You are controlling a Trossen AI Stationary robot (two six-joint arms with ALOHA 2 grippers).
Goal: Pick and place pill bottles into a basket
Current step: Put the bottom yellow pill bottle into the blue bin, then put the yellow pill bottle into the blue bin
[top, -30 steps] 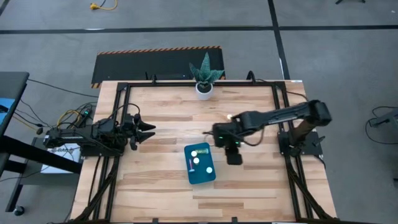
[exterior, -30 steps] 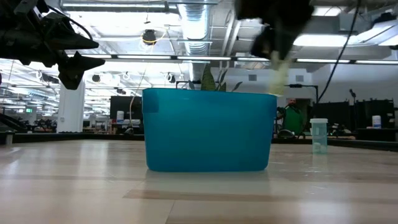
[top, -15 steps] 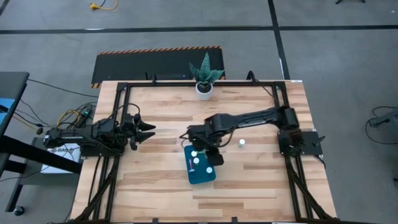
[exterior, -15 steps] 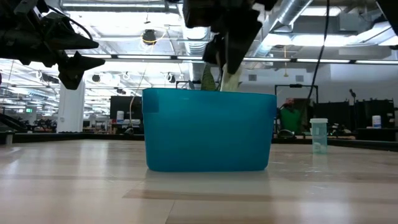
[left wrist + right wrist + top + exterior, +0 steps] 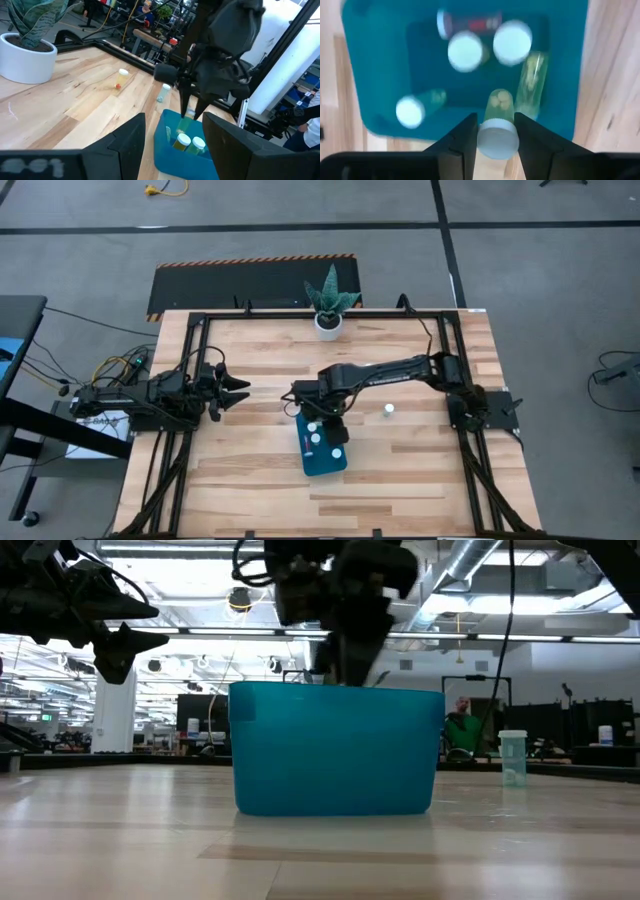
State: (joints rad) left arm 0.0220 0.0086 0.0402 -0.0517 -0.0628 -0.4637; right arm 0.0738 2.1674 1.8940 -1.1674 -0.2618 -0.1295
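The teal basket sits mid-table and holds several white-capped pill bottles. My right gripper hangs over the basket's far end, shut on one more pill bottle. The low view shows that gripper just above the basket's rim. A loose bottle stands on the wood to the basket's right. Another bottle stands upright farther off. My left gripper waits open at the table's left, with nothing between its fingers. My right gripper pinches the bottle at its white-capped end between its two fingers. The fingers come from above, pointing steeply down, and lie along the bottle. The bottle hangs cap up, and its lower end reaches down into the basket.
A white pot with a green plant stands at the far edge. Black frame rails run round the tabletop. Bare wood lies near, left and right of the basket.
My right gripper has carried its bottle toward the table's left edge and downward. It has gone from right of the basket to above the basket's far end. In the low view the bottle has sunk behind the basket's wall.
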